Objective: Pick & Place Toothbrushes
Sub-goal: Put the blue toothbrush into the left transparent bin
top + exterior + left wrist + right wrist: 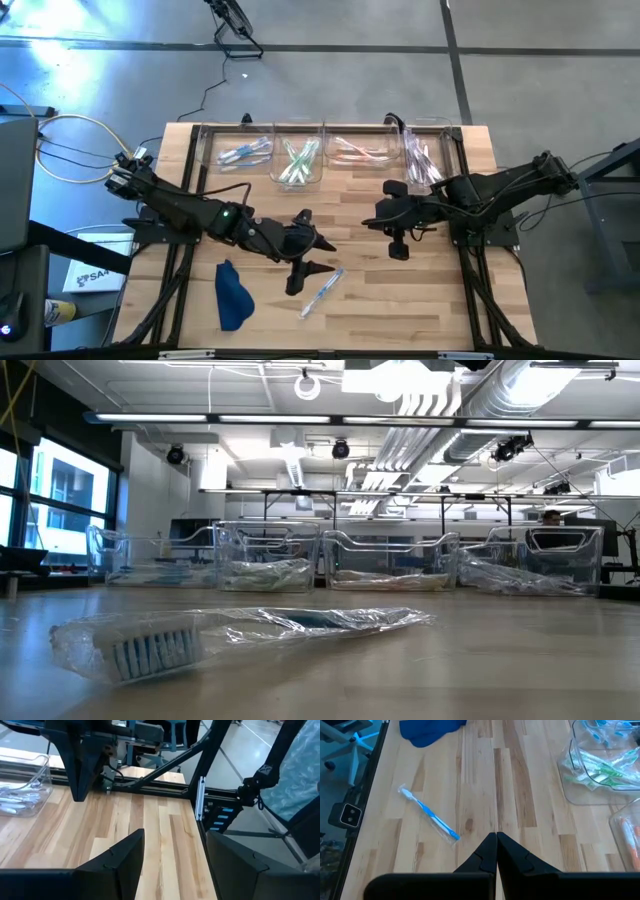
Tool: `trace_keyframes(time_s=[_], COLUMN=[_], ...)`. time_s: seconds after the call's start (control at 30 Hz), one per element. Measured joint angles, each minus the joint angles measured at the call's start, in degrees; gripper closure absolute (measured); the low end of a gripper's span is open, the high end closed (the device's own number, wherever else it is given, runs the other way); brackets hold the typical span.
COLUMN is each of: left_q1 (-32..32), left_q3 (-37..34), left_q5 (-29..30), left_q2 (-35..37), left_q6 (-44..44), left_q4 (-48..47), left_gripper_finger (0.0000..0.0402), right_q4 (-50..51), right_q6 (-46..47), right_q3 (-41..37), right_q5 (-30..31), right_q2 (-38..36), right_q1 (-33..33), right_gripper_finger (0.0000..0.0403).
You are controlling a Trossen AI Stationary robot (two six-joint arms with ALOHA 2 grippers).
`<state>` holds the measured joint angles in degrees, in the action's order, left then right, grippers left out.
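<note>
My left gripper (308, 268), fingers spread, hangs high up, well clear of the blue toothbrush (322, 293), which lies diagonally on the counter (400, 300); my right gripper (398, 248), pressed together, is probably farther.

Robotics lab / open industrial workspace.
Exposed silver ducting (450, 400) and strip lights (330, 422) on an open ceiling, big windows (60, 500) at one side, polished concrete floor (330, 60). Wood-plank bench (400, 300) on a black frame carries two dark arms, loose cables (60, 140) trail off the side, and a swivel chair (345, 740) stands off the bench edge.
</note>
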<state>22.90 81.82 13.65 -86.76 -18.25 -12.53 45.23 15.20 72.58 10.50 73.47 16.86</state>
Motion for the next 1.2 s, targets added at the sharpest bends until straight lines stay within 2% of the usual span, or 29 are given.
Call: trace_keyframes(time_s=[0.23, 0.47, 0.7, 0.97, 1.2], left_q1=[0.0, 0.0, 1.2, 2.3, 2.3], left_q3=[0.0, 0.0, -0.1, 0.0, 0.0], left_q5=[1.2, 0.6, -1.4, -3.1, -9.9], left_q2=[0.0, 0.0, -2.8, -9.1, -16.3], left_q6=[-2.0, 0.8, -16.9, -27.9, -36.0], left_q4=[0.0, 0.0, -6.6, -11.9, -14.2], left_gripper_finger=[0.0192, 0.0192, 0.0192, 0.0192, 0.0192], right_q4=[0.0, 0.0, 0.2, 0.9, 1.4], right_q6=[0.0, 0.2, 0.0, -0.5, -0.7], right_q3=[0.0, 0.0, 0.0, 0.0, 0.0], right_q5=[0.0, 0.0, -0.2, 0.2, 0.3], right_q2=[0.0, 0.0, 0.0, 0.0, 0.0], right_q1=[0.0, 0.0, 0.0, -0.2, -0.2], right_gripper_finger=[0.0401, 0.0401, 0.0401, 0.0400, 0.0400])
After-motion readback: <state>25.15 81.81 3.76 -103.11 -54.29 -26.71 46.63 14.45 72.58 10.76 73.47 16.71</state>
